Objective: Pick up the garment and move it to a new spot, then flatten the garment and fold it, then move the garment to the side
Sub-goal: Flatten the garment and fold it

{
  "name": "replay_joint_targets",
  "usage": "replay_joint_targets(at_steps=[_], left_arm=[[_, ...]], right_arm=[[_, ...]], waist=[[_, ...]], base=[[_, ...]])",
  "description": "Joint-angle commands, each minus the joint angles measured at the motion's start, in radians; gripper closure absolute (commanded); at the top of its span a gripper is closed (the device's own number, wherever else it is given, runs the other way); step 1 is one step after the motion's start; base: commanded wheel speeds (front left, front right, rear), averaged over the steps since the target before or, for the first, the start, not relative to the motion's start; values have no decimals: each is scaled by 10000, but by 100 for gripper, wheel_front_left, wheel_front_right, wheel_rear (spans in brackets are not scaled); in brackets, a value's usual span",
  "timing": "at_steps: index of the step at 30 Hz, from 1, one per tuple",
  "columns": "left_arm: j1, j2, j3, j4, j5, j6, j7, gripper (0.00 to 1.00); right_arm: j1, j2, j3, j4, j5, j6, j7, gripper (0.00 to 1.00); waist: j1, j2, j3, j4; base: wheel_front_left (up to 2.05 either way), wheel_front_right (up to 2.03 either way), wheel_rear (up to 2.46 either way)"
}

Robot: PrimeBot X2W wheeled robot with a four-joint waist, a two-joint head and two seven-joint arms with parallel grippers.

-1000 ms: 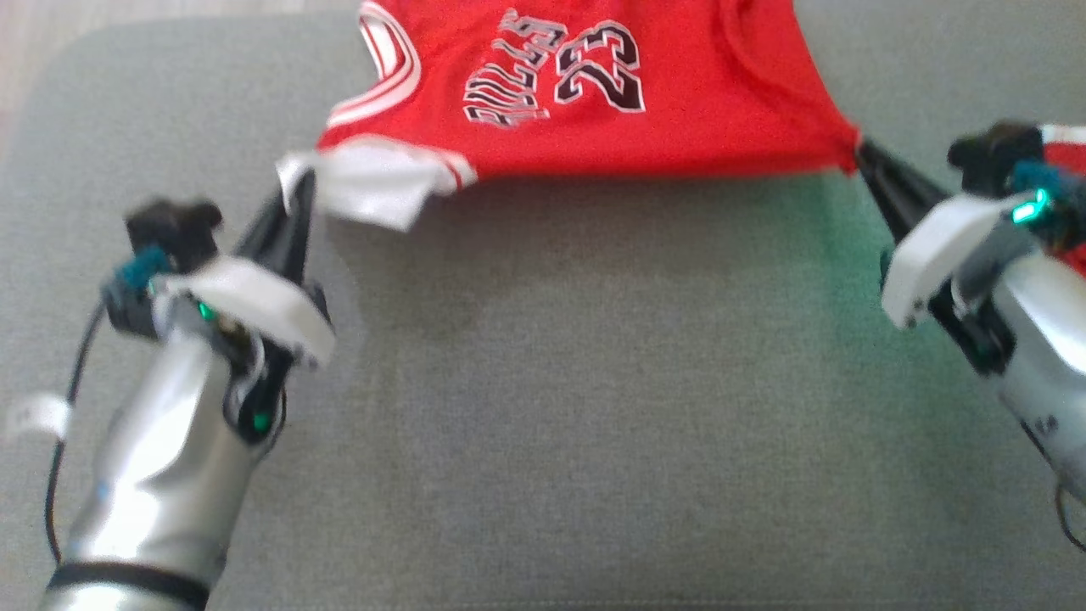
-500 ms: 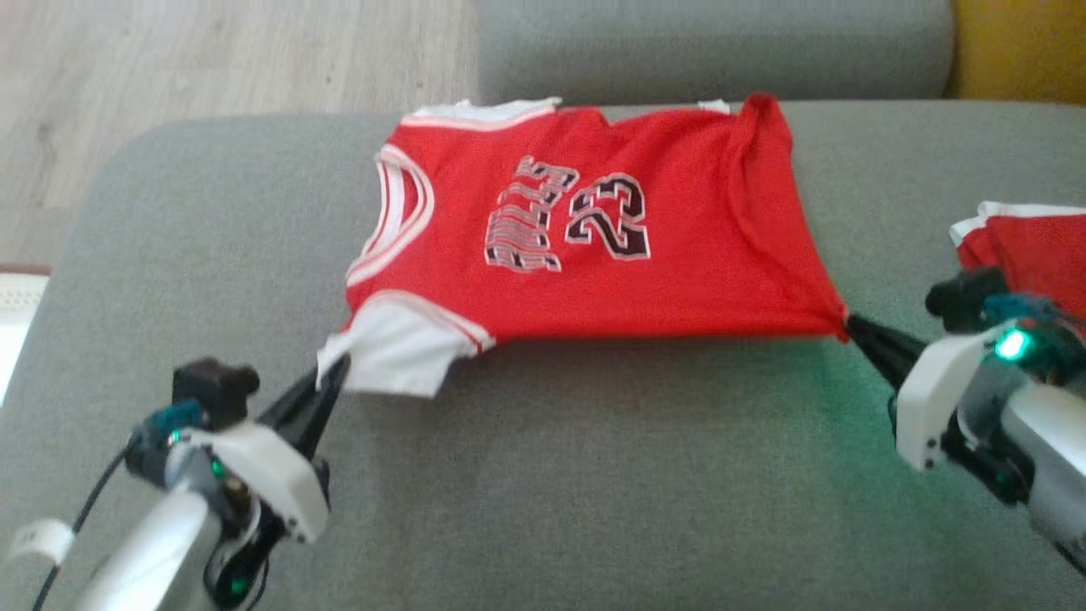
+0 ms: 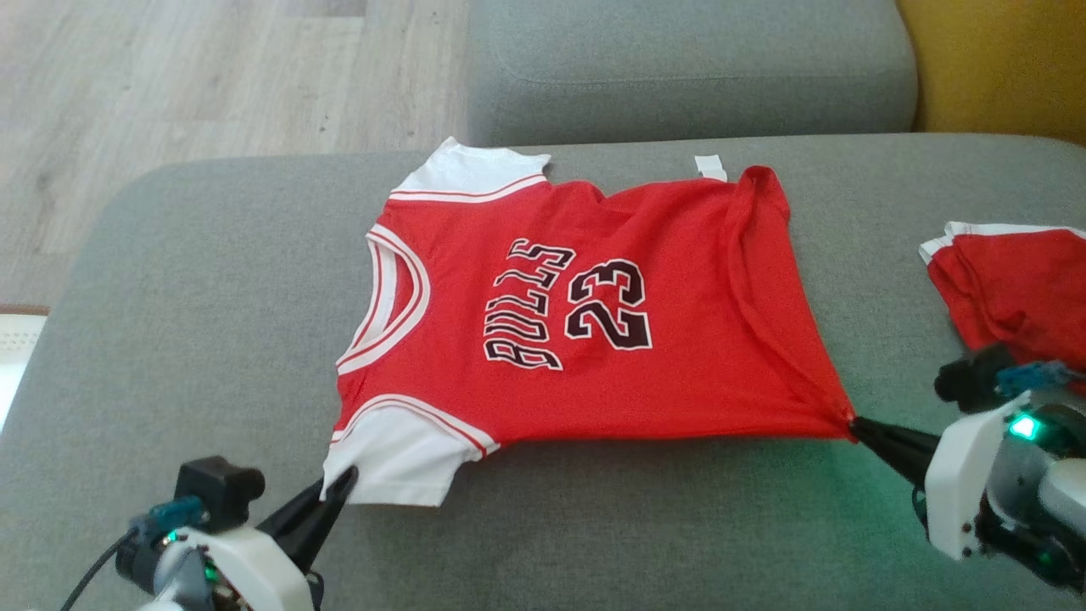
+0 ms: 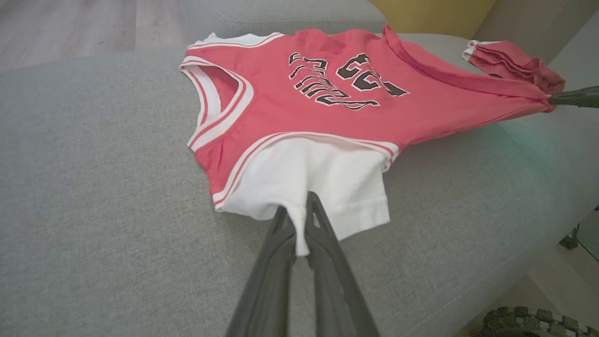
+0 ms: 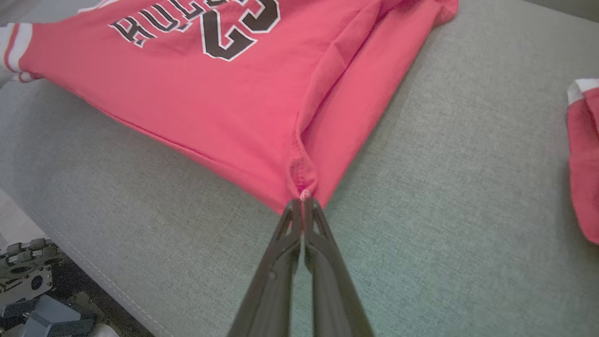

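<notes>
The garment (image 3: 594,339) is a red jersey with white sleeves and black "BULLS 23" lettering, spread on the grey sofa seat (image 3: 212,280). My left gripper (image 3: 346,480) is shut on the edge of its near white sleeve (image 4: 323,182); the wrist view shows white cloth pinched between the fingers of the left gripper (image 4: 299,220). My right gripper (image 3: 855,422) is shut on the near bottom corner of the garment (image 5: 262,117), which tapers to a point at the fingertips of the right gripper (image 5: 303,202). The near edge is stretched taut between both grippers.
A second red piece of clothing (image 3: 1018,288) lies bunched at the right of the seat. The sofa backrest (image 3: 679,68) rises behind, with a yellow cushion (image 3: 1001,68) at the far right. Wooden floor (image 3: 170,76) lies beyond the left edge.
The head view has tilted up, so the whole jersey and backrest now show. Both grippers keep their grip and have drawn the near edge toward me, laying the jersey flatter.
</notes>
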Motion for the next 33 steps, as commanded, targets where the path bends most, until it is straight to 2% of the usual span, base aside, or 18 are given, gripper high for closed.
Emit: replay_joint_targets(at_steps=[1, 5, 12, 25, 33], left_arm=[[-550, 428, 591, -371, -58, 98, -14, 100], [-886, 474, 691, -648, 4, 224, 104, 100], [-2410, 383, 891, -217, 58, 45, 351, 100], [-5555, -207, 294, 2146, 429, -563, 664, 100], [-6766, -428, -477, 3392, 607, -698, 640, 100]], right_arm=[[-88, -494, -272, -174, 67, 65, 11, 100], [-358, -540, -639, -352, -101, 65, 141, 100], [-1169, -92, -1217, -126, -503, 65, 615, 100], [-2404, 757, -1593, 789, -1045, 65, 1195, 100], [-2831, 1151, -1438, 1208, -1286, 65, 1166, 100]], waist=[[1, -1, 67, -54], [1, -1, 362, -168], [1, -1, 1266, -354], [1, -1, 2528, -388], [1, -1, 2884, -424]], base=[[0, 0, 0], [0, 0, 0], [0, 0, 0], [0, 0, 0], [0, 0, 0]])
